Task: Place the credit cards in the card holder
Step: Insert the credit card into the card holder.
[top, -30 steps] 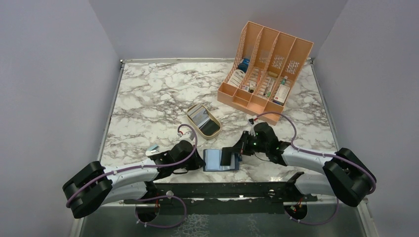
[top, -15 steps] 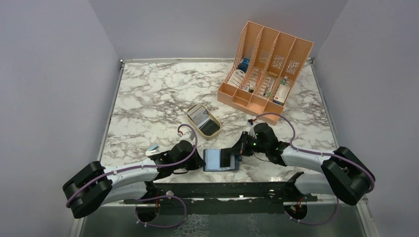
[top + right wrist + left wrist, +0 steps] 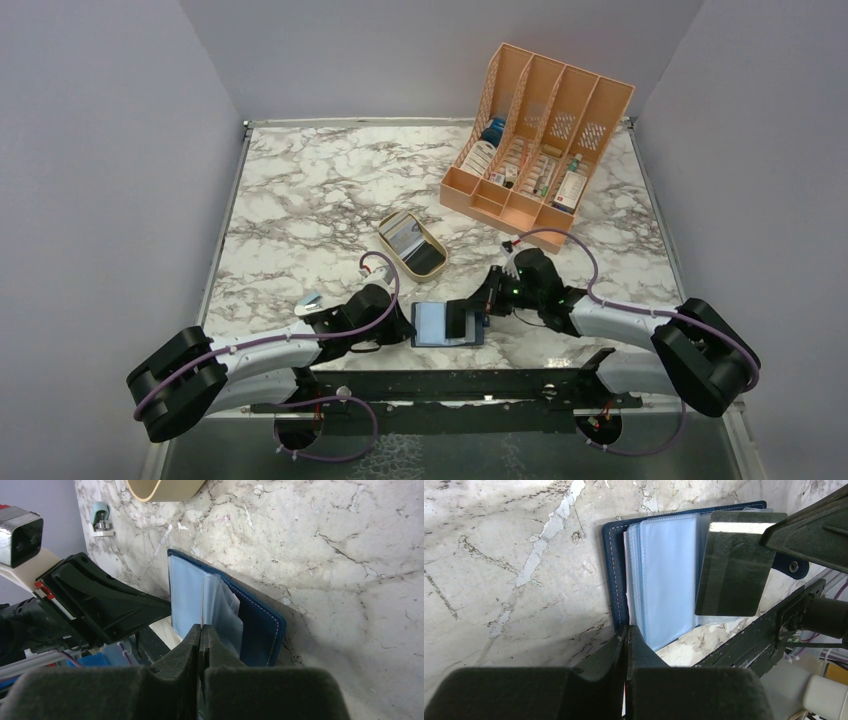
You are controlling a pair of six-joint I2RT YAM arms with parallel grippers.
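The card holder [image 3: 613,565] lies open and flat at the near edge of the table, between the two arms. Its clear sleeve pages [image 3: 669,580] face up. The left gripper [image 3: 627,632] is closed tight on the holder's near left corner, pinning it down by the navy cover.

The right gripper [image 3: 201,630] is clamped on one dark credit card [image 3: 734,565], which it holds by the far right corner. The card sits over the right-hand part of the pages. Its long side runs near-to-far, alongside the spine, and its free edge faces left towards the left gripper. From these angles I can't say whether it touches the plastic or hangs just above it.

The pocket lies directly to the left of the card, and the right arm is the one carrying it. I'd judge the next move to be a short slide leftward by that arm. The card's left edge would have to catch a sleeve mouth, with the other arm bracing the holder against the push.
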